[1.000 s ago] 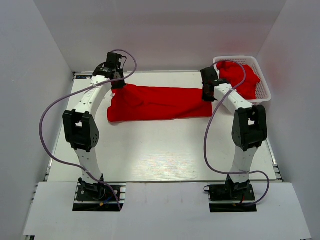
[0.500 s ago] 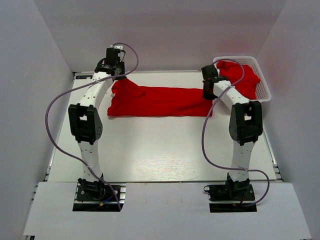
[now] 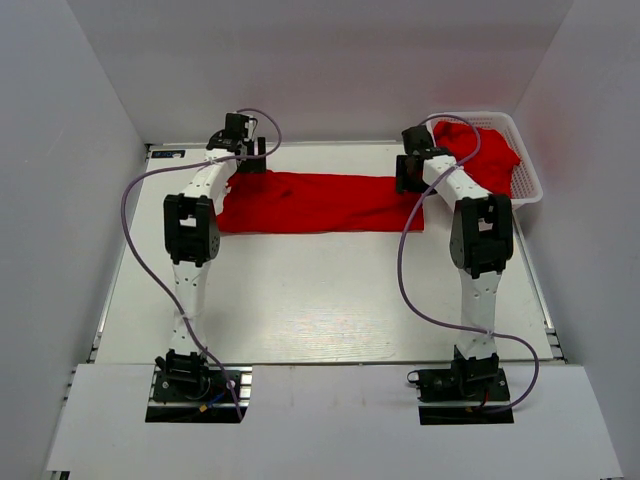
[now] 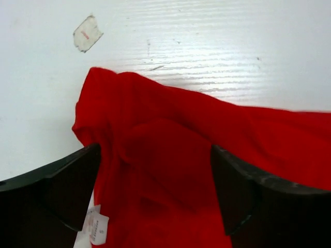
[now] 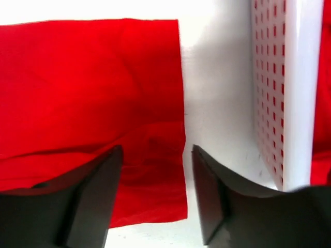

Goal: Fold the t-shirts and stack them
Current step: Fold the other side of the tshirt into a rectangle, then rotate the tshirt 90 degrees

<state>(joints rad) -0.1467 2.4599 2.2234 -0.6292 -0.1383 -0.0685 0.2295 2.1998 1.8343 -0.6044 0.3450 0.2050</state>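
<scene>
Plain red t-shirt (image 3: 320,202) lay as a long flat strip on the table (image 3: 320,300), a few soft wrinkles, its ends just under the left fingers (image 4: 67,191) and right fingers (image 5: 88,196), both pairs spread wide apart

White worktop (image 3: 320,300), smooth with faint streaks. One red t-shirt (image 3: 320,202) lies on the far half, spread left to right as a long band. It is rumpled at the left end and has a straight edge at the right. A white size tag (image 4: 97,226) shows at the left end. Small paper scrap (image 4: 87,32) on bare worktop near that end, apart from the cloth. White lattice basket (image 3: 530,175) at the far right corner, just beside the t-shirt's right edge, with a strip of worktop between.
</scene>
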